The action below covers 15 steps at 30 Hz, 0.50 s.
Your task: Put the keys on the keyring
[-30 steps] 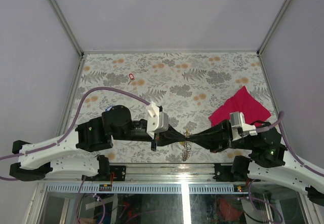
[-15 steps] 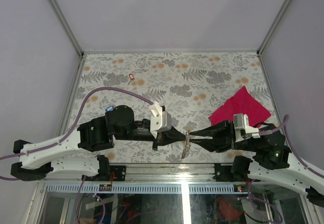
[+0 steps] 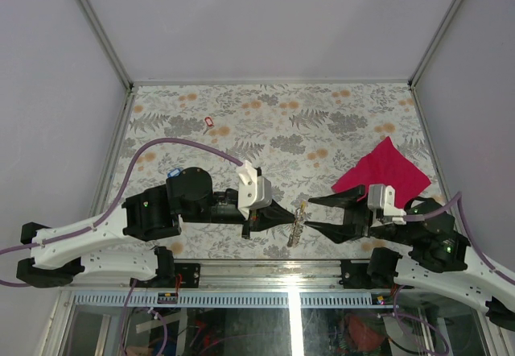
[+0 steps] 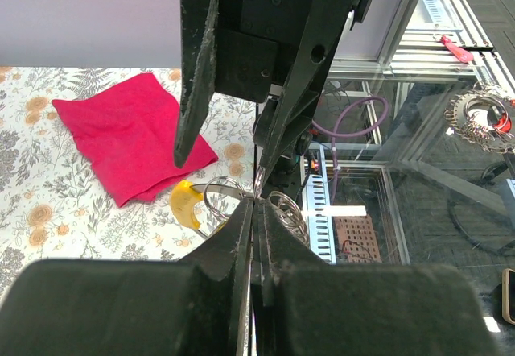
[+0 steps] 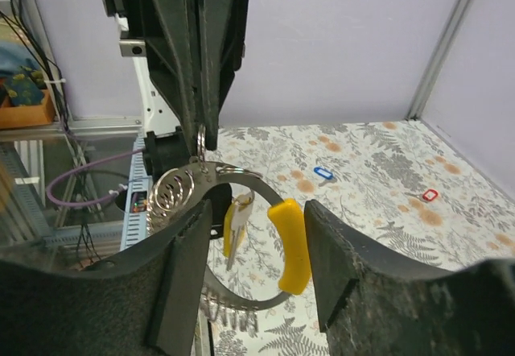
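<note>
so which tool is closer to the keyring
Left. The left tool is shut on the keyring, pinching its wire. The right tool stands open just beside it on the other side, not gripping it.

— What sort of place is this?

— A robotics lab, a closed test cell. Plain pale wall panels box in the tabletop, held by bare aluminium posts running up to the top corners.

— The flowered cover looks homely, though.

— Only the cover. Along the bottom edge the left arm and the right arm are bolted to an aluminium rail. A slotted cable duct runs under it, and a purple cable loops over at left. On the right of the left wrist view there are more metal framing and loose wiring.
</note>
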Tool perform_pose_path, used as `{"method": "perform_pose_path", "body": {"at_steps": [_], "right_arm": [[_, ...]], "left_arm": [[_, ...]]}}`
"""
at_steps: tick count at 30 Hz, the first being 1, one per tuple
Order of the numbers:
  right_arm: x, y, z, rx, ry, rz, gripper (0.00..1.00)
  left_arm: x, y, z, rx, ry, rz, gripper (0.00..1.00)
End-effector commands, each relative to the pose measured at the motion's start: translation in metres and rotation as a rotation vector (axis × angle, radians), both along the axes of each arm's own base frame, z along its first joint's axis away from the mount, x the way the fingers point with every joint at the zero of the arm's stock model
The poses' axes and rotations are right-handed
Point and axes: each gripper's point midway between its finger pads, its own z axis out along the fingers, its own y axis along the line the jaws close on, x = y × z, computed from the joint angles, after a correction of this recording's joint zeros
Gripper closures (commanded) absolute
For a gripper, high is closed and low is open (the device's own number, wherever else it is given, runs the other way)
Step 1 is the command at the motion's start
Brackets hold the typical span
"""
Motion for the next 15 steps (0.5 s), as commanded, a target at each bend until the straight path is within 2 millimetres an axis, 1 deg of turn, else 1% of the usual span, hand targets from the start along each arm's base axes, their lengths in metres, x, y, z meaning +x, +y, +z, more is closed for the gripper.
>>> {"method": "perform_pose_path", "body": {"at_steps": [1, 8, 13, 15], "right_arm": [[0.011, -0.003, 0.002, -0.002, -0.03, -0.064, 0.42], [0.019, 0.006, -0.014, -0.049, -0.018, -0.082, 0.38], [0.02, 0.014, -0.021, -0.069, -0.013, -0.069, 0.37], [0.02, 0.018, -0.024, -0.072, -0.006, -0.059, 0.39]], "left_arm": [[-0.002, 0.004, 0.022, -0.069, -0.004, 0.002, 1.0], [-0.005, 0.004, 0.023, -0.071, 0.001, -0.012, 1.0], [-0.006, 0.004, 0.025, -0.074, 0.0, -0.019, 1.0], [-0.006, 0.004, 0.026, -0.077, -0.002, -0.021, 1.0]]}}
